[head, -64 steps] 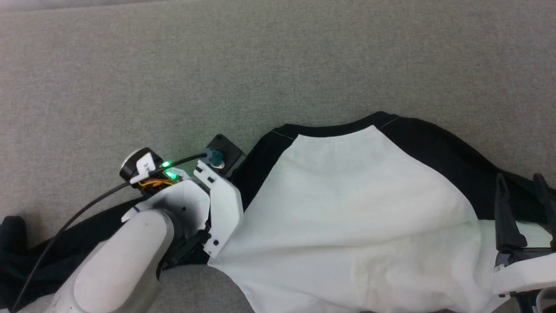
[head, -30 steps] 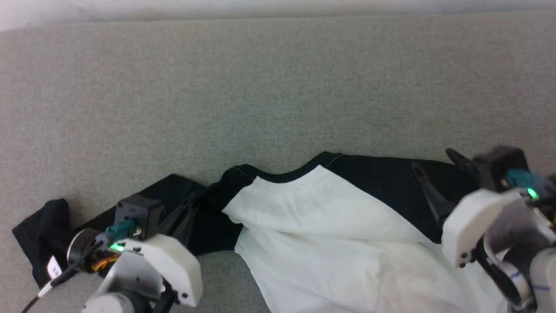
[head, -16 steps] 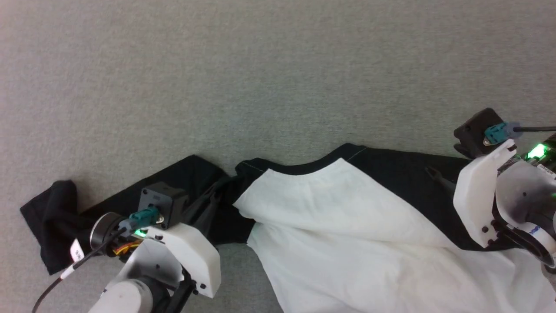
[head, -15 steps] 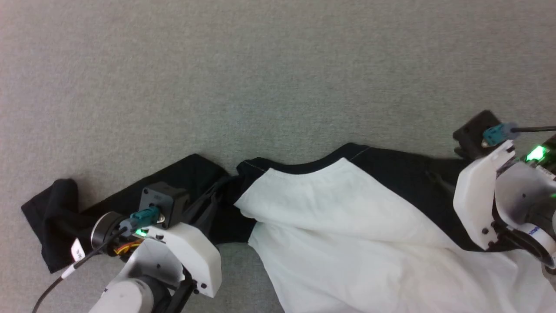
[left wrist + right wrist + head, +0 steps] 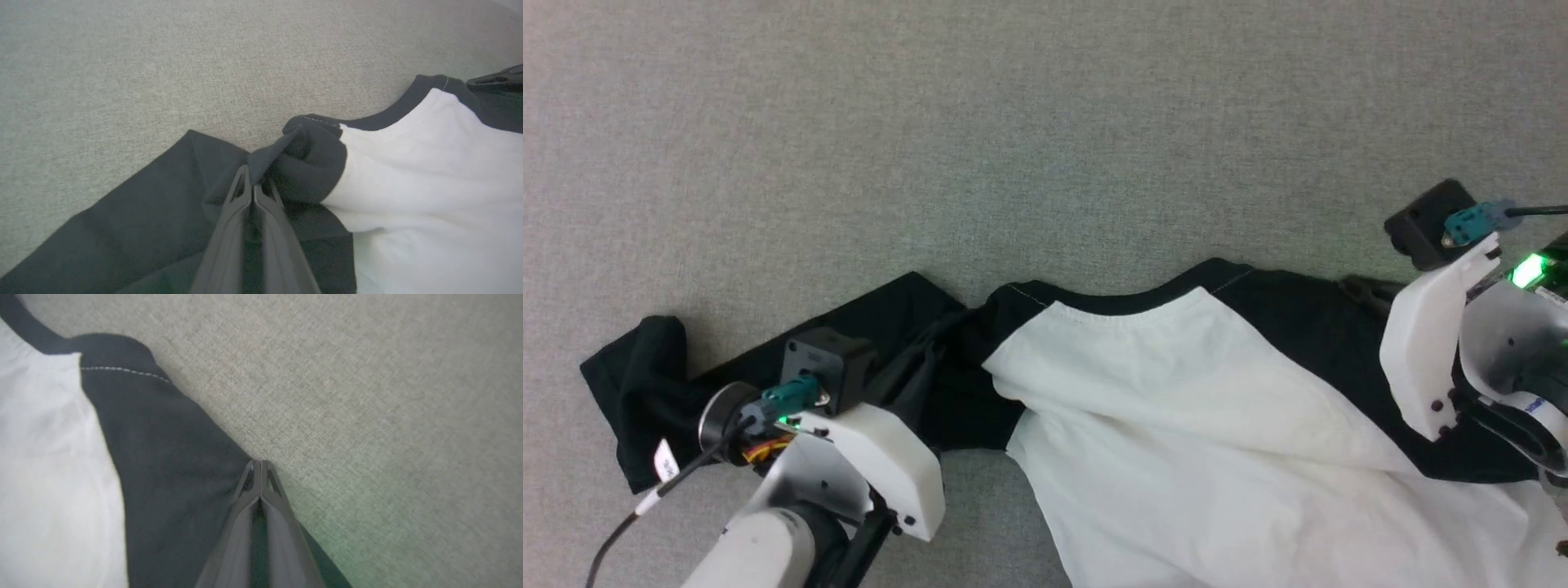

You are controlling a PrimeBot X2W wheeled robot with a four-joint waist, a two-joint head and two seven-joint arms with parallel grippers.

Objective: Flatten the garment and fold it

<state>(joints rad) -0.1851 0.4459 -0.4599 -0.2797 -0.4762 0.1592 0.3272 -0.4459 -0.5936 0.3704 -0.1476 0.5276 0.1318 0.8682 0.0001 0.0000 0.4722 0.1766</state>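
**Both tools closed on the black sleeves**

The garment [image 5: 1176, 425] lies on the surface [image 5: 1045, 122], on the side nearest the robot. Its curved black collar is turned away from the robot, and its white body runs off the bottom of the head view.

The head view gives only part of the spread. One black sleeve stretches left and ends in a crumpled heap, and the other passes under the right arm's pale housing. The fingertips are hard to make out there against the dark cloth, but the wrist views show them.

In the left wrist view, the left tool [image 5: 250, 181] has its fingers pressed together on a raised bunch of black cloth at the shoulder. The bunch is just beside the collar's end, with folds drawn toward the tips.

In the right wrist view, the right tool [image 5: 260, 467] is pinched shut on the very edge of the black sleeve, where cloth meets surface. A line of pale stitching crosses the seam by the collar.

The cloth is soft and matte. The surface is a coarse grey-green weave.
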